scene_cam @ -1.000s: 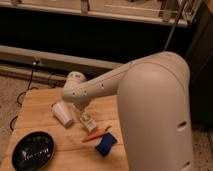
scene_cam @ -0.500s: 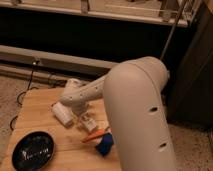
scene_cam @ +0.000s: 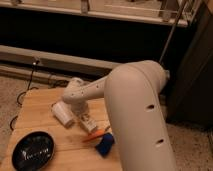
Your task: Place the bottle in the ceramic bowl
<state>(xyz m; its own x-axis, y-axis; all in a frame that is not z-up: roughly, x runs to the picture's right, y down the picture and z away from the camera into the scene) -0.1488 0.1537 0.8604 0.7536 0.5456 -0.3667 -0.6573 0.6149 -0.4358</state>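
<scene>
A dark wall panel (scene_cam: 75,35) fills the back of the room, with a long pale ledge (scene_cam: 45,56) running along its foot and a grey speckled floor (scene_cam: 10,95) below. A thin black cable (scene_cam: 26,87) trails over that floor beside the table.

The bulky white robot arm (scene_cam: 135,115) takes up the right foreground and reaches left over the light wooden table (scene_cam: 35,115). Near the table's front left corner sits the shallow glossy black ceramic bowl (scene_cam: 33,150), with nothing in it.

A white tapered cup (scene_cam: 63,114) lies on its side near the middle. A blue rectangular sponge (scene_cam: 105,146) lies back from the front edge, an orange carrot-like object (scene_cam: 96,135) just beside it. The small slim white bottle (scene_cam: 89,123) lies tilted on the wood between cup and carrot, well apart from the bowl.

The gripper (scene_cam: 82,112) hangs right at the bottle; whether it grips it I cannot tell.
</scene>
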